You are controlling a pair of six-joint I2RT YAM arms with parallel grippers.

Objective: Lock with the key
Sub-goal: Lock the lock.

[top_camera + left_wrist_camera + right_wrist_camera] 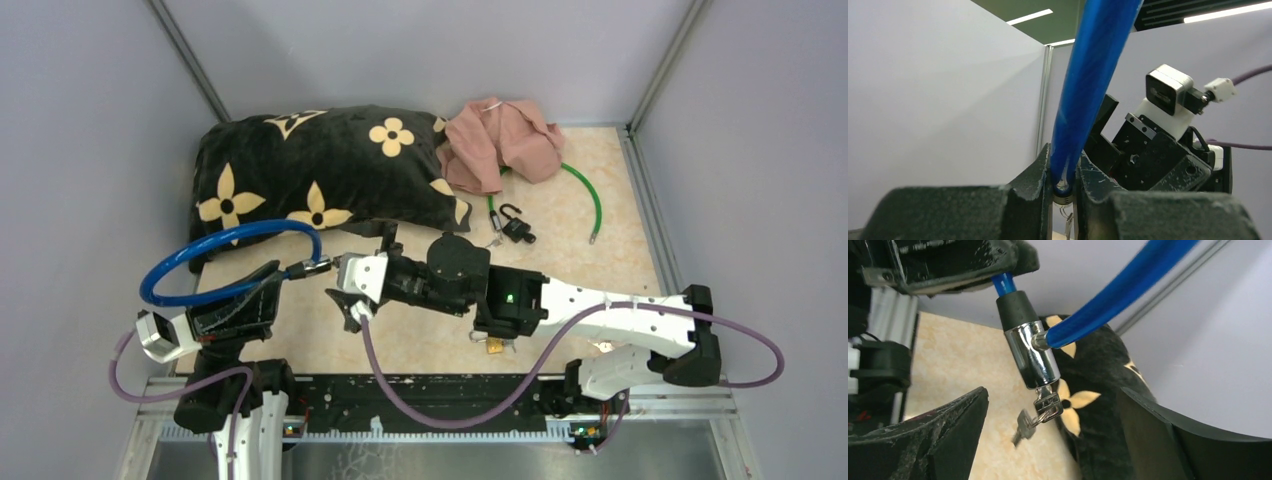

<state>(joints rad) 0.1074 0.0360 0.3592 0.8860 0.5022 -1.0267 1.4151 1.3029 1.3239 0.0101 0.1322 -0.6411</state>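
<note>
A blue cable lock (pixel 222 256) loops up at the left, its chrome lock barrel (pixel 1032 356) hanging end-down. A key (pixel 1048 404) sits in the barrel's lower end, with a spare key (pixel 1023 426) dangling from its ring. My left gripper (pixel 283 272) is shut on the blue cable (pixel 1088 95) just behind the barrel. My right gripper (pixel 1053 427) is open, its fingers either side of the key and below it, not touching. In the top view the right gripper (pixel 345 285) faces the barrel's end (pixel 312 266).
A black pillow with cream flowers (pixel 320 175) lies at the back left. A pink cloth (pixel 500 140), a green cable (pixel 590 195) and a black padlock (pixel 516 226) lie at the back right. A small brass padlock (pixel 493 345) lies under the right arm.
</note>
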